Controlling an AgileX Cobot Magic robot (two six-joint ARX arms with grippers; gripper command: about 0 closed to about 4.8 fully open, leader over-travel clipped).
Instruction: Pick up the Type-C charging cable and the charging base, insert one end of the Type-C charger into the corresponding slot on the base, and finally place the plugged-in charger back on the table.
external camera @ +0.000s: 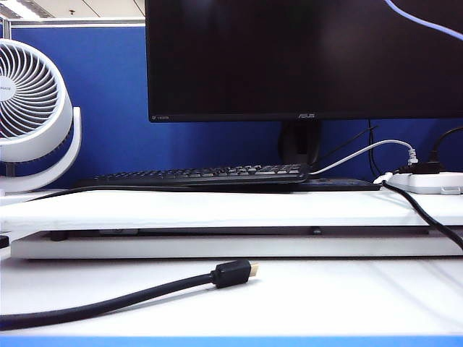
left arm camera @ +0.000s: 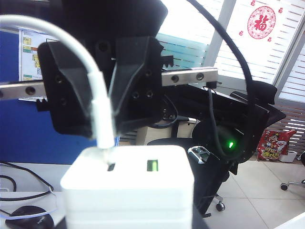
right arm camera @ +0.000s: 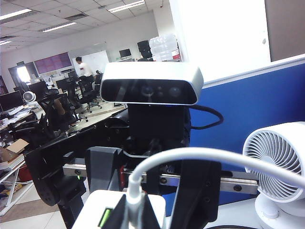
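White charging base (left arm camera: pixel 127 183) held in left gripper (right arm camera: pixel 152 191); right gripper (left arm camera: pixel 102 102) pinches thin white cable (left arm camera: pixel 97 102), plug at slot, not yet seated; both raised, plugging in and putting down on table (external camera: pixel 304 296) remain

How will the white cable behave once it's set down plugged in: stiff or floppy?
Probably floppy: the cable bends in a loose arc from the right gripper, raised facing the left gripper. It looks thin and light, so the boxy charger in the left gripper should anchor it.
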